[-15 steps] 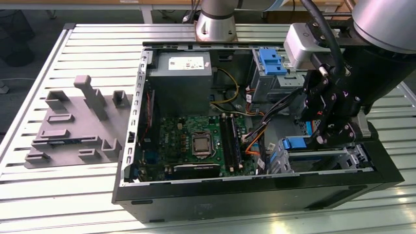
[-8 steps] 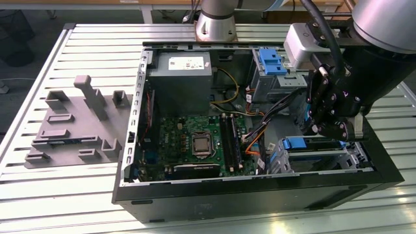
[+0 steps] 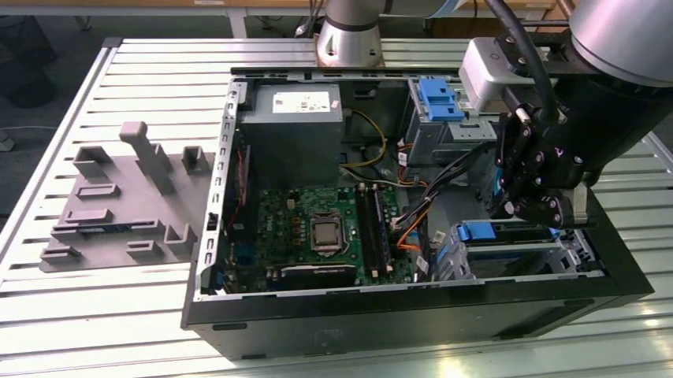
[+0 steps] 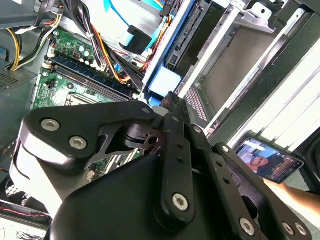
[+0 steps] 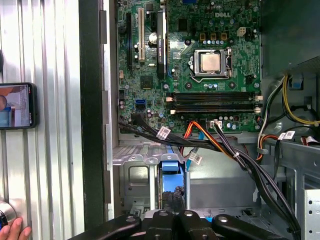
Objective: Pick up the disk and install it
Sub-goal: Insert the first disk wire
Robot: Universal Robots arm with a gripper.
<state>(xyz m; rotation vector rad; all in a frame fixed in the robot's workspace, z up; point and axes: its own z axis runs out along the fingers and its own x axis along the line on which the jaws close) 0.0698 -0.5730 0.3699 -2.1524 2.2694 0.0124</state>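
Here, in the exterior view, the black two-finger gripper [image 3: 533, 218] hangs low inside the open black computer case [image 3: 421, 319], its tips right at the disk [image 3: 490, 232], a flat silver-grey drive in a bright blue plastic carrier, which lies in the metal drive bay [image 3: 576, 253] directly under the gripper. A second blue plastic bracket [image 3: 436, 98] sits in another bay well beyond the gripper, and a grey moulded fixture block [image 3: 121, 197] stands outside the case, far off. To my eye the drive is in its bay and the work is seating it: any push should run straight along the bay rails, clear of the cable bundle [image 3: 421, 213] just beside the gripper.

In the second wrist view, the gripper's [image 4: 170, 100] fingers lie close together with no gap, their tips touching the carrier's blue end [image 4: 164, 81]. Whether they pinch it, I cannot tell. The first wrist view also shows that contact.

In the first wrist view, the gripper [image 5: 173, 197] points down the carrier's blue strip [image 5: 170, 161]. The green motherboard [image 5: 195, 60] lies ahead, with a phone [image 5: 15, 105] and a person's hand [image 5: 12, 232] outside the case wall.
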